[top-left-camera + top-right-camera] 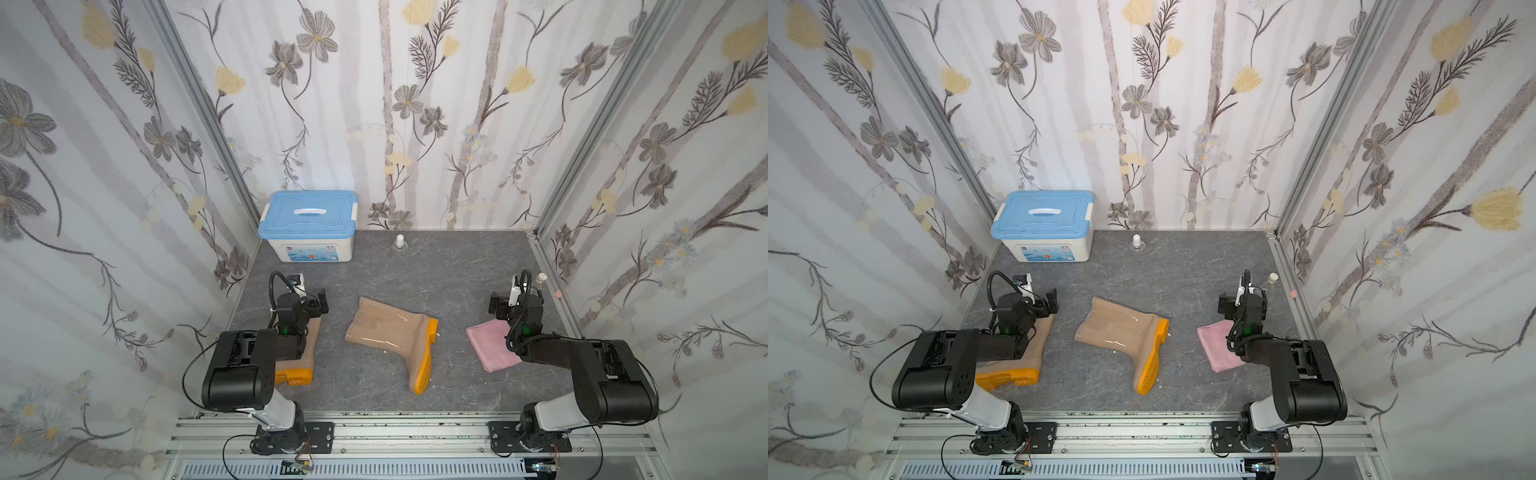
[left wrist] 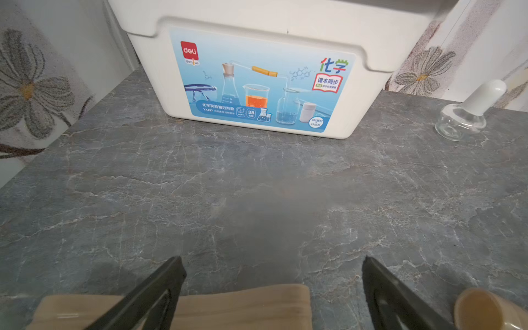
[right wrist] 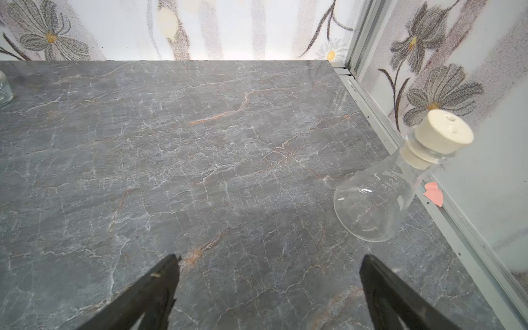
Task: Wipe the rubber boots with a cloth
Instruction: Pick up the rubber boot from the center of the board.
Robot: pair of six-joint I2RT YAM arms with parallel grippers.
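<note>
Two rubber boots lay on their sides on the table. The middle boot (image 1: 390,332) sat near the table's centre, its shaft running roughly 9 to 3 o'clock with the open mouth toward 9 to 10 o'clock. Its foot bent down so the toe pointed to 6 o'clock, and the orange sole faced 3 o'clock. The left boot (image 1: 300,357) lay at about 8 o'clock on the table, partly hidden under the left arm. Its long axis ran near 12 to 6 o'clock, with the orange sole at the 6 o'clock end and the mouth toward 12. The pink cloth (image 1: 490,345) lay flat at 3 o'clock from the middle boot, apart from it, with one side under the right arm. The left hand (image 2: 273,261) hung over the mouth of the left boot, fingers wide apart and holding nothing. The right hand (image 3: 268,258) was equally spread and empty over bare table at 12 o'clock from the cloth. The table (image 1: 436,274) was grey with pale marble veins. A white box with a blue lid (image 1: 307,224) stood at its 11 o'clock corner, a small capped glass bottle (image 1: 400,243) at 12 o'clock, and a stoppered flask (image 3: 377,200) by the 2 o'clock edge. Floral wallpaper (image 1: 415,104) covered three walls, and a metal rail (image 1: 395,432) carried both arm bases at 6 o'clock.
</note>
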